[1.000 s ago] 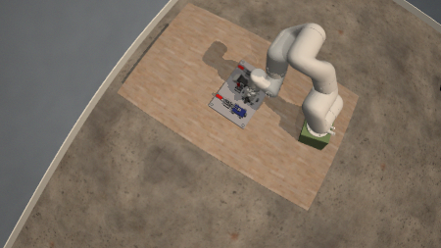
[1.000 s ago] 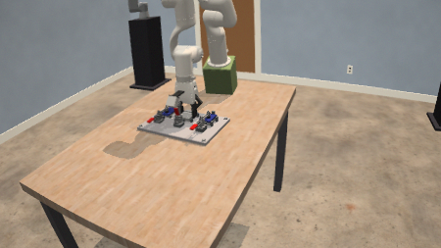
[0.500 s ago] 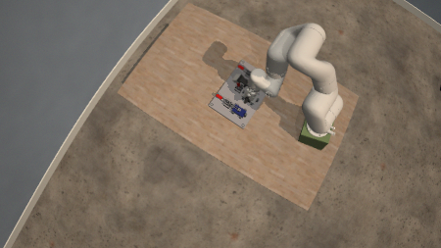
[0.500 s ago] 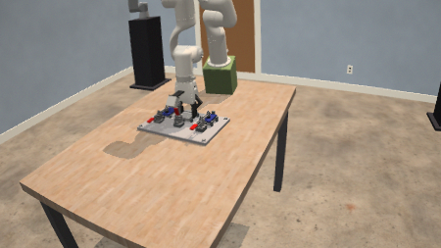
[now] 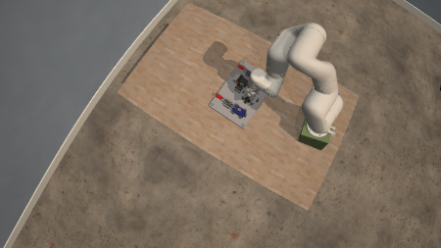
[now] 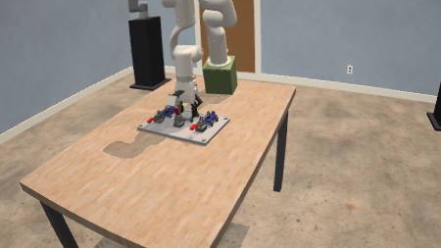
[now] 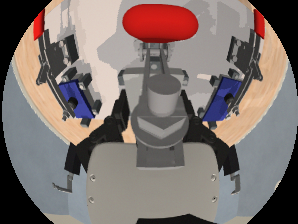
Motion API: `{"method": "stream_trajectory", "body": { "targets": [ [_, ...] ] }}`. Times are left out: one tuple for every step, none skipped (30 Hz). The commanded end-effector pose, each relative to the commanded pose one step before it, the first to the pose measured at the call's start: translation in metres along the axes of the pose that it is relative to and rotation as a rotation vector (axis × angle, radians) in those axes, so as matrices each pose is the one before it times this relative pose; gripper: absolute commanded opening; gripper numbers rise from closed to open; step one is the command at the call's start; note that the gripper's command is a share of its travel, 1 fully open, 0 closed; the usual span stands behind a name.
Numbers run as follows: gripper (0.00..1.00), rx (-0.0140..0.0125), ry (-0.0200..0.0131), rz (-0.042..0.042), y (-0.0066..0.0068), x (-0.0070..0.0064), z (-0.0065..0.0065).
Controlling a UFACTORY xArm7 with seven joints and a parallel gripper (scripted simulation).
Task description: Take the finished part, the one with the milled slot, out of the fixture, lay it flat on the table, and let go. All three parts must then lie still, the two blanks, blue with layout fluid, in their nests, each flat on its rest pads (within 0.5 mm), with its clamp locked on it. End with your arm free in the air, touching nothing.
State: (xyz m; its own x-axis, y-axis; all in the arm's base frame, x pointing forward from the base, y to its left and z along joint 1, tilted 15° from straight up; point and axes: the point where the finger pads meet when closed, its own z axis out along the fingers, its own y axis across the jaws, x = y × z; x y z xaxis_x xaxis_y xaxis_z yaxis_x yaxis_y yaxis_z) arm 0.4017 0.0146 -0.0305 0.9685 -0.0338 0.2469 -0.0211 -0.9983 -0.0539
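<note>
Top view: arm reaches over the grey fixture (image 5: 237,96) on the wooden surface (image 5: 162,65); one blue blank (image 5: 238,111) shows at the near nest, red clamp handles beside it; the middle nest is hidden under the wrist.
Exterior view: claw (image 6: 183,111) is down in the middle of the fixture plate, between the two blue blanks; the arm stands nearly vertical above it.
Wrist view: claw is partly closed and stopped on something — judged to be the finished part (image 7: 160,112), a grey block seated in the centre nest, just below the red handle (image 7: 160,24). Blue blanks sit left (image 7: 75,98) and right (image 7: 222,95), each in its own nest.
Milled slot: cannot tell from these views.
Centre clamp: locked or released — cannot tell.
Step in hand: lift-out.
Advice: pull straight up, slow, no sideways drift, so neighbouring blanks and clamps stay undisturbed; clear the red handle before any traverse to bare surface.
</note>
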Motion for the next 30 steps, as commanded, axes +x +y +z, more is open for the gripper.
{"method": "stream_trajectory", "body": {
  "targets": [
    [0.0, -0.00006, 0.00336, 0.00002, 0.00009, 0.00139, -0.00356],
    [0.0, 0.00006, -0.00001, 0.00003, -0.00001, 0.0, -0.00085],
    [0.0, 0.00002, 0.0, 0.00001, -0.00001, 0.0, -0.00092],
    [0.0, -0.00002, 0.0, -0.00001, 0.0, 0.0, -0.001],
    [0.0, -0.00008, 0.00001, -0.00004, 0.00002, 0.0, -0.00107],
    [0.0, 0.00005, -0.00001, 0.00003, -0.00001, 0.0, -0.00104],
    [0.0, 0.00005, 0.0, 0.00003, -0.00001, 0.0, -0.00107],
    [0.0, -0.00001, 0.0, -0.00001, 0.0, 0.0, -0.00112],
    [0.0, 0.0, 0.0, 0.0, 0.0, 0.0, 0.0],
    [0.0, 0.0, 0.0, 0.0, 0.0, 0.0, 0.0],
    [0.0, -0.00008, 0.00001, -0.00004, 0.00002, 0.0, -0.00117],
    [0.0, 0.00005, 0.0, 0.00002, -0.00001, 0.0, -0.00112],
    [0.0, 0.00006, 0.0, 0.00003, -0.00002, 0.0, -0.00112],
    [0.0, -0.00001, 0.0, -0.00001, 0.0, 0.0, -0.00115],
    [0.0, -0.0001, 0.00001, -0.00005, 0.00002, 0.0, -0.00117],
    [0.0, 0.00006, 0.0, 0.00003, -0.00002, 0.0, -0.0011],
    [0.0, 0.00006, 0.0, 0.00003, -0.00002, 0.0, -0.00108],
    [0.0, -0.00001, 0.0, -0.00001, 0.0, 0.0, -0.00109],
    [0.0, -0.00009, 0.0, -0.00004, 0.00002, -0.00001, -0.00109],
    [0.0, 0.00003, 0.0, 0.00001, -0.00001, 0.0, -0.00102],
    [0.0, 0.00008, 0.0, 0.00004, -0.00002, 0.00001, -0.00097],
    [0.0, 0.00001, 0.0, 0.00001, 0.0, 0.0, -0.00096],
    [0.0, -0.00005, 0.0, -0.00002, 0.00001, 0.0, -0.00094],
    [0.0, -0.00011, 0.0, -0.00005, 0.00003, -0.00001, -0.00093],
    [0.0, 0.00008, 0.00001, 0.00004, -0.00002, 0.00001, -0.00082],
    [0.0, 0.0, 0.0, 0.0, 0.0, 0.0, 0.0],
    [0.0, 0.0, 0.0, 0.0, 0.0, 0.0, 0.0],
    [0.0, 0.00006, 0.00001, 0.00003, -0.00002, 0.00001, -0.00079],
    [0.0, 0.00002, 0.0, 0.00001, -0.00001, 0.0, -0.00076],
    [0.0, -0.00002, 0.0, -0.00001, 0.0, 0.0, -0.00073]
  ]
}}
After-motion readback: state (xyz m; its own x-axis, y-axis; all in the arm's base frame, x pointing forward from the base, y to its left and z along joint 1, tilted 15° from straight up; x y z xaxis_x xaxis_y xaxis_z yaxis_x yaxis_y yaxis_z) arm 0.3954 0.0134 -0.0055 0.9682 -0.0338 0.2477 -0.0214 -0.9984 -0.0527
